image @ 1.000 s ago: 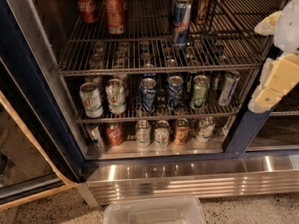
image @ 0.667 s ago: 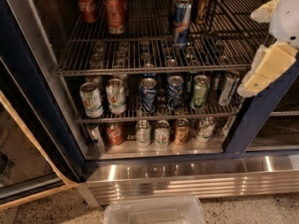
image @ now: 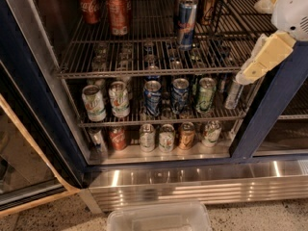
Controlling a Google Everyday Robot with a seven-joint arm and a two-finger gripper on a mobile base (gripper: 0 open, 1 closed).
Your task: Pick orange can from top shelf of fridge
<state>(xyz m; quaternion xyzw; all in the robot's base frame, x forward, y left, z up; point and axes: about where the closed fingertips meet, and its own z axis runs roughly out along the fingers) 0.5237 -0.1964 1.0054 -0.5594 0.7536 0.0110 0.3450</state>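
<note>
The fridge (image: 262,110) stands open, with a dark blue frame and a shiny steel base. Its top shelf (image: 144,49) is a grey wire rack. The orange can (image: 208,4), coppery brown, stands upright at the back right of that rack, just right of a tall blue-and-silver slim can (image: 186,23). Three red Coca-Cola cans (image: 118,13) stand at the back left. My gripper (image: 250,70), cream-coloured under a white arm, hangs at the right edge of the opening. It is in front of the blue post, lower than the orange can and to its right, apart from it.
The middle rack holds a row of several cans (image: 152,97), and the floor panel holds more cans (image: 166,137). The open glass door (image: 24,143) stands at the left. A clear plastic bin (image: 159,219) sits on the floor in front. A second rack section (image: 293,97) lies to the right.
My gripper has moved left and slightly up, from the right edge of the view to in front of the blue post. The cans have not moved.
</note>
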